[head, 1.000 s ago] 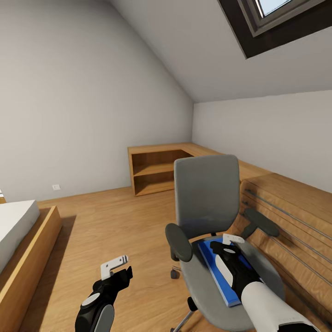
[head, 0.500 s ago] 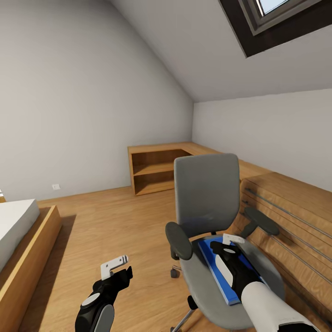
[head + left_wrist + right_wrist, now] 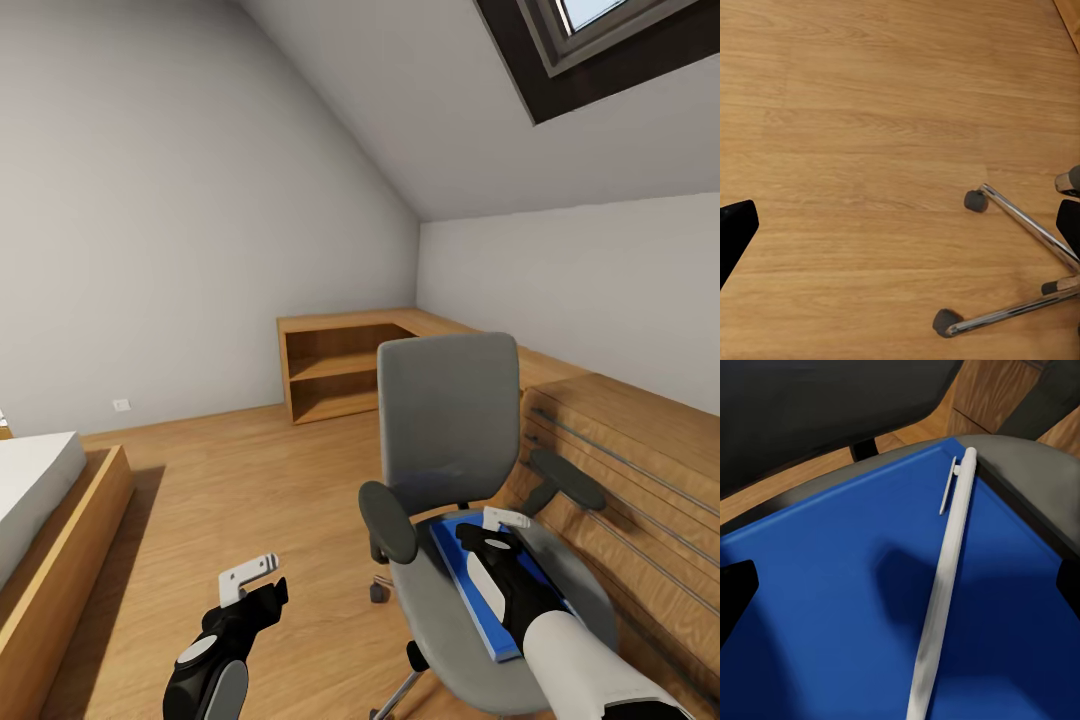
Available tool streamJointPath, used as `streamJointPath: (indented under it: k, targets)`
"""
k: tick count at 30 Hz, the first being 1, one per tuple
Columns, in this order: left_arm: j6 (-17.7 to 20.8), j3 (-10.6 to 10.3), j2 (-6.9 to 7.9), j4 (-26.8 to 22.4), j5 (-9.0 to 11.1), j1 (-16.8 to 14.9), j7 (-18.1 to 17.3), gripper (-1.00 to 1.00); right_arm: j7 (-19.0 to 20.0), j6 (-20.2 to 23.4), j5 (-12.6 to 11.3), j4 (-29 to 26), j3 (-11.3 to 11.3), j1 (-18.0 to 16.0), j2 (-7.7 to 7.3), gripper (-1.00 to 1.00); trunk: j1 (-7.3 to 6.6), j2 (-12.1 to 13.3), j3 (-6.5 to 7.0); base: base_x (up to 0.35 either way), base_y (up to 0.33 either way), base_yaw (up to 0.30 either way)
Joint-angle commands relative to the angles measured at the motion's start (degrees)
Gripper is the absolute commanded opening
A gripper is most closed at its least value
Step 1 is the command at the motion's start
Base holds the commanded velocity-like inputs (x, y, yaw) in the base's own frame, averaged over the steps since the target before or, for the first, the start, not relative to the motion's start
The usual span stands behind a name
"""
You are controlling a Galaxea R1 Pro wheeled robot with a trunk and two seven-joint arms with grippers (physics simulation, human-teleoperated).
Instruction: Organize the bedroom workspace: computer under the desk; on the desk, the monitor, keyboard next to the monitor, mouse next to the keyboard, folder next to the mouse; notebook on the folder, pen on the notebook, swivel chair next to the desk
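The right gripper (image 3: 505, 519) is held low over the swivel chair (image 3: 452, 430), above the folder (image 3: 478, 598); in the right wrist view its two dark fingertips (image 3: 735, 589) are seen far apart at the picture's edges with nothing between them, so the jaws are spread and nothing is grasped. Between those fingertips, the pen (image 3: 945, 577) is seen lying flat on the folder (image 3: 832, 585), its clip end toward the chair's back. The folder is laid on the grey seat, between the two black armrests (image 3: 387, 522). The left gripper (image 3: 248, 577) is held out over the wooden floor (image 3: 250, 480), apart from the chair; it is spread too, with nothing grasped. Beneath it, in the left wrist view, chrome legs of the chair's star base (image 3: 1020, 225) and castors are seen on the floor. Beyond the chair, a low light-wood cabinet (image 3: 340, 365) is set against the wall, and a bed (image 3: 35, 490) is seen at the left.
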Motion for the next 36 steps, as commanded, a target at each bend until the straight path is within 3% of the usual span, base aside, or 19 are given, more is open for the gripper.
streamJointPath:
  k: [1,17,22,36]
  targets:
    - [0.09,-0.06,0.01,-0.07,0.6,-0.04,0.57,1.0,-0.49,0.36,-0.39,-0.11,0.47,-0.03,-0.06,1.0,-0.01,-0.03,-0.06,0.0,0.0,0.0]
    - [0.09,-0.23,-0.01,-0.07,0.6,-0.04,0.53,1.0,-0.49,0.36,-0.4,-0.11,0.47,-0.03,0.01,1.0,-0.01,-0.03,-0.06,0.0,0.0,0.0]
    - [0.09,-0.25,-0.07,-0.07,0.6,-0.04,0.54,1.0,-0.49,0.36,-0.4,-0.11,0.47,-0.03,0.02,1.0,1.09,-2.04,-0.96,0.0,0.0,0.0]
    - [0.09,-0.26,-0.07,-0.07,0.6,-0.04,0.53,1.0,-0.49,0.36,-0.4,-0.11,0.47,-0.03,-0.02,1.0,1.09,-2.04,-0.96,0.0,0.0,0.0]
